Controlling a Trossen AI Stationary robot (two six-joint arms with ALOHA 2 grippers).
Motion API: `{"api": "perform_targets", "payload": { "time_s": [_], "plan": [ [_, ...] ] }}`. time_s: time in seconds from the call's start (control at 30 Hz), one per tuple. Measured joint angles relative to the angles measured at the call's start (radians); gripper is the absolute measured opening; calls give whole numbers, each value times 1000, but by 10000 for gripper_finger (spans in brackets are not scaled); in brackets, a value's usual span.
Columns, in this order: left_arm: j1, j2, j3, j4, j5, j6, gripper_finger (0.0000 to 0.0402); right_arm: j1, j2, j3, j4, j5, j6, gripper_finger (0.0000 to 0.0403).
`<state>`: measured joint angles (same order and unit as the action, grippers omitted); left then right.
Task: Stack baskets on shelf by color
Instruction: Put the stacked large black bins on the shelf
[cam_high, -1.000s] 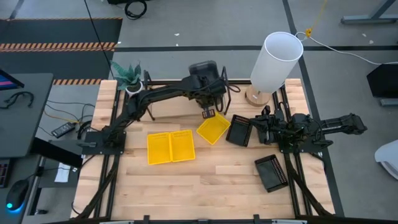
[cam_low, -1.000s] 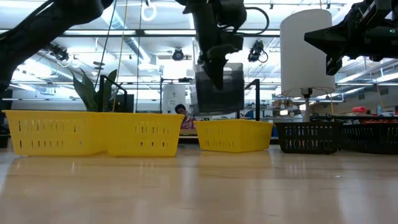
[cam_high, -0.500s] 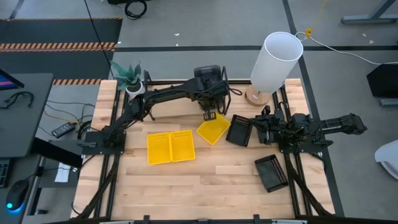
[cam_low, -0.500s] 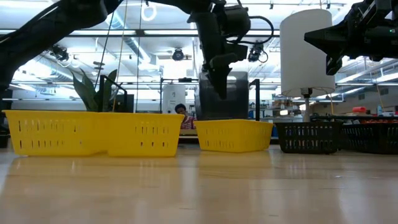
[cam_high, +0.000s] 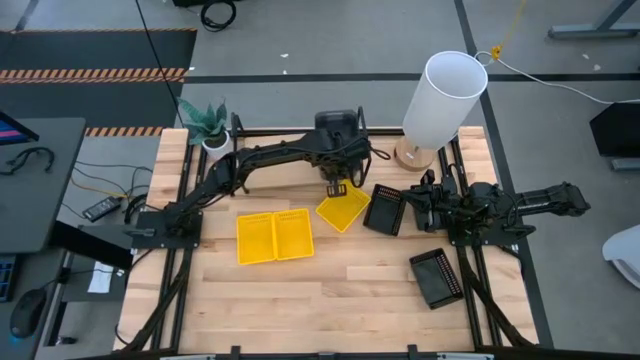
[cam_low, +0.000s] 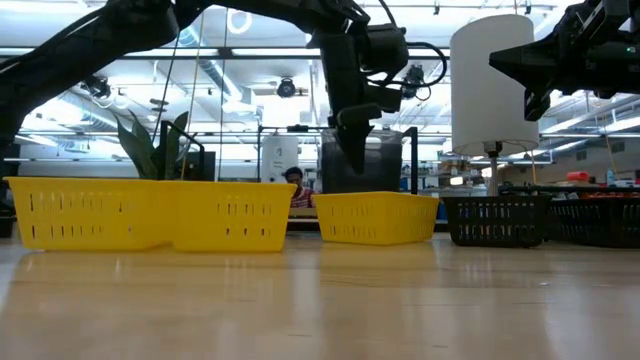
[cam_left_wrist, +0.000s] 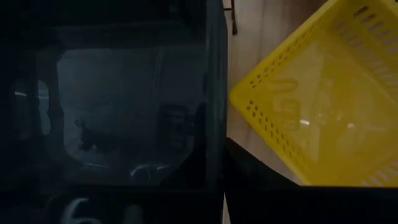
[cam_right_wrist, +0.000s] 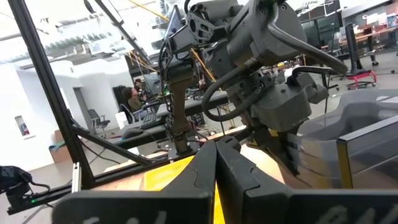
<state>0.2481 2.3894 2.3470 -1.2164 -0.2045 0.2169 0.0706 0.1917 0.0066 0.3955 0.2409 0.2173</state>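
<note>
Left arm carries a dark grey basket over the wooden worktop (cam_high: 330, 290).

Left gripper (cam_high: 336, 186), at twelve o'clock, has its fingers grasping the grey basket (cam_left_wrist: 130, 106) beside a tilted yellow basket (cam_high: 342, 209). Two yellow baskets (cam_high: 274, 237) sit at nine o'clock, three black baskets (cam_high: 437, 277) rightward. Right gripper (cam_high: 418, 203), three o'clock, has its fingers clenched.

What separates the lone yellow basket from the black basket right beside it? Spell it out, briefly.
Colour: the lone yellow basket is bright yellow, the black basket beside it is black. Pose: the yellow one lies cornerwise to the table's edges; the black one is only slightly skewed. Place: the yellow one sits next to the left hand, the black one nearer the right arm. Shared: both rest on the tabletop, open side up, with slotted walls.
</note>
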Motion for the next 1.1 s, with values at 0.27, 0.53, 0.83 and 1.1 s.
{"api": "perform_targets", "payload": {
  "time_s": [0.27,0.53,0.83,1.1],
  "plan": [
    [-2,0,1,-8,14,5,42,0,0,0,0,0,0,16],
    [-12,0,1,-9,14,16,42,0,0,0,0,0,0,16],
    [-40,0,1,-8,-77,42,131,0,0,0,0,0,0,16],
    [-49,-1,1,-13,-83,33,198,0,0,0,0,0,0,16]
  ]
}}
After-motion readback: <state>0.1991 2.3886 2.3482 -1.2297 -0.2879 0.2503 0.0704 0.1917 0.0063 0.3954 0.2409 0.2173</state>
